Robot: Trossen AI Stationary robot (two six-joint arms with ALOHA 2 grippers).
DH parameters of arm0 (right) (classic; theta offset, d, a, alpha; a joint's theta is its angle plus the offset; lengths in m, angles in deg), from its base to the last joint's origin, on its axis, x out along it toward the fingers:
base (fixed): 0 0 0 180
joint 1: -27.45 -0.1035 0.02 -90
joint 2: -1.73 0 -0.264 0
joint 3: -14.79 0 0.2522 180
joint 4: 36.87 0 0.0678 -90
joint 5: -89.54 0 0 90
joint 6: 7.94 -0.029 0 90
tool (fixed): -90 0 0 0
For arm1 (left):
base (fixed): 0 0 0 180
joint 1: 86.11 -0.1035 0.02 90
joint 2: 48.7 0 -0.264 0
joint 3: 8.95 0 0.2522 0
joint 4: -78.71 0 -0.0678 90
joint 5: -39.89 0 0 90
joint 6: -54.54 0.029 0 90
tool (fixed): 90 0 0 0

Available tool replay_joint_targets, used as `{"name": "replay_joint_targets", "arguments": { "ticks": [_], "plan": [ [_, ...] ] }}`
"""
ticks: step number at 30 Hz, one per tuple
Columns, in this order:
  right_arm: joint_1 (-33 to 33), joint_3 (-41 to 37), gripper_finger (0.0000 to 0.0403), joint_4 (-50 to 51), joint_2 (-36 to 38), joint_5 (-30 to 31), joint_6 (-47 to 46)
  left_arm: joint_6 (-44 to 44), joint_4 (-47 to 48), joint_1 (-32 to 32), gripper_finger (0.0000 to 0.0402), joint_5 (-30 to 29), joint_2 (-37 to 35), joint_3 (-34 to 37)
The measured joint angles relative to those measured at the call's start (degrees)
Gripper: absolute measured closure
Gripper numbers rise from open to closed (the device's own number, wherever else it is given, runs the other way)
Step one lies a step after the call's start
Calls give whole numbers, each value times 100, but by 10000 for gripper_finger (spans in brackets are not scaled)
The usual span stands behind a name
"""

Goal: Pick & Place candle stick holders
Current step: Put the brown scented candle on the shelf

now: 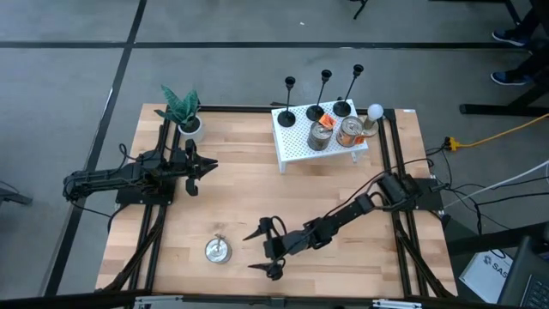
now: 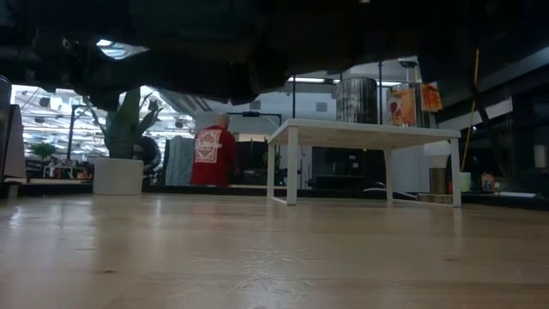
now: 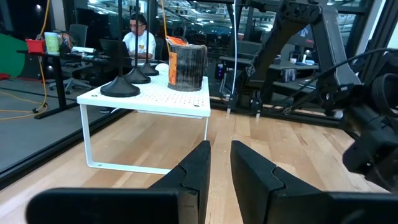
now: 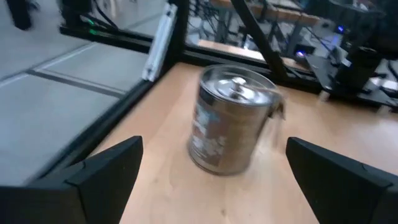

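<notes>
Presently, three candle stick holders (image 1: pixel 316 112) are observed upright in a row on the white perforated shelf (image 1: pixel 296 142), at roughly 1 o'clock on the wooden table (image 1: pixel 249 197). Two tins (image 1: pixel 321 136) are noted beside them on the shelf, and a white bulb on the table just right of it. The right gripper (image 1: pixel 266 249) is recorded at 6 o'clock with fingers spread wide, grasping nothing, facing a silver can (image 4: pixel 230 118) standing just beside it. The left gripper (image 1: pixel 204 167) is seen at 9 o'clock, its fingers (image 3: pixel 193 171) nearly closed on nothing. A potted plant (image 1: pixel 183 112) is placed at 11 o'clock.
</notes>
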Motion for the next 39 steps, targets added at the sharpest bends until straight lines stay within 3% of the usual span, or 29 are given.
{"name": "replay_joint_targets", "arguments": {
  "ticks": [10,19,23,26,39],
  "plan": [
    [-7,404,3,-425,-482,-418,-30,0,-1,0,343,0,1,0],
    [9,1527,3,1275,-808,-555,-485,0,-2,1,343,0,0,0],
    [9,1830,3,1635,-885,-145,-718,0,-1,-1,343,0,2,-1],
    [37,1871,3,1644,-902,125,-868,0,-2,-1,343,0,2,-2],
    [311,1873,3,1578,-907,-92,-1226,0,-2,-1,343,0,2,0]
  ]
}}
